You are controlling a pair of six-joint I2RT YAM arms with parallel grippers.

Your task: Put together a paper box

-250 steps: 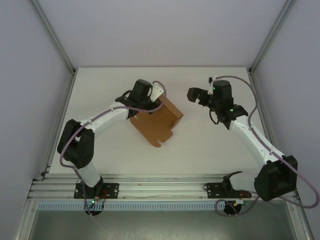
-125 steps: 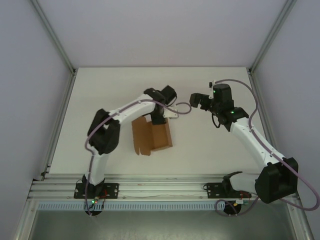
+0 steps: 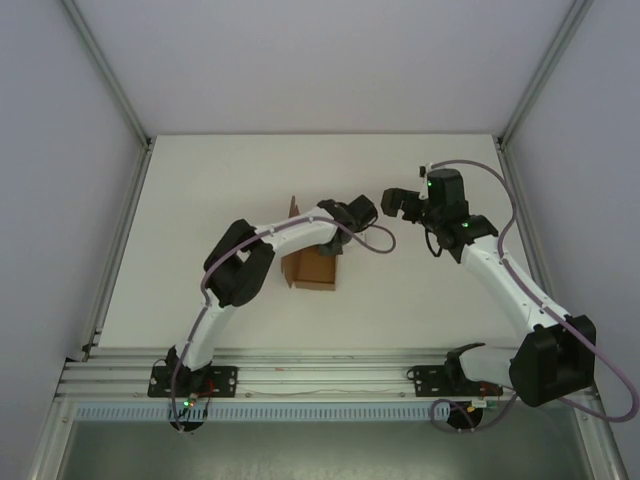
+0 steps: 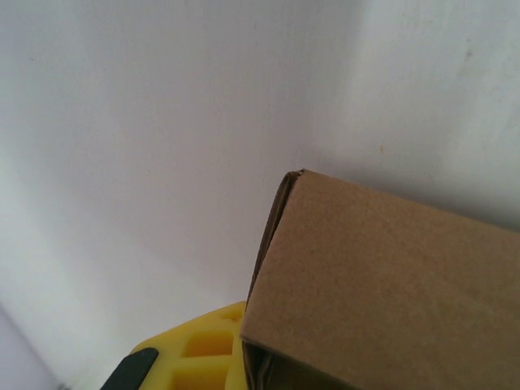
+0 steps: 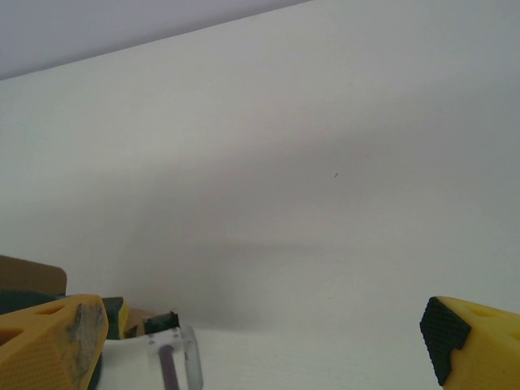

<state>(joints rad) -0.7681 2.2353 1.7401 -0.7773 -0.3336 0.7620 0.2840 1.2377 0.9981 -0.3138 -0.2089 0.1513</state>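
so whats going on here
Two robot arms are putting together a brown paper box, which sits partly folded in the middle of the table. The left arm reaches across it, and the left fingers are right up against one of its walls; whether they grip it can't be told. The right fingers are spread open and empty, just to the right of the box.

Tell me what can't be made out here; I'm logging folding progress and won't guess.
Top view: the left arm covers part of the plain brown cardboard box; its flaps' state is hidden.
Left wrist view: the box runs off the frame edge, hiding all but one yellow finger; whether the left gripper clamps it cannot be told.
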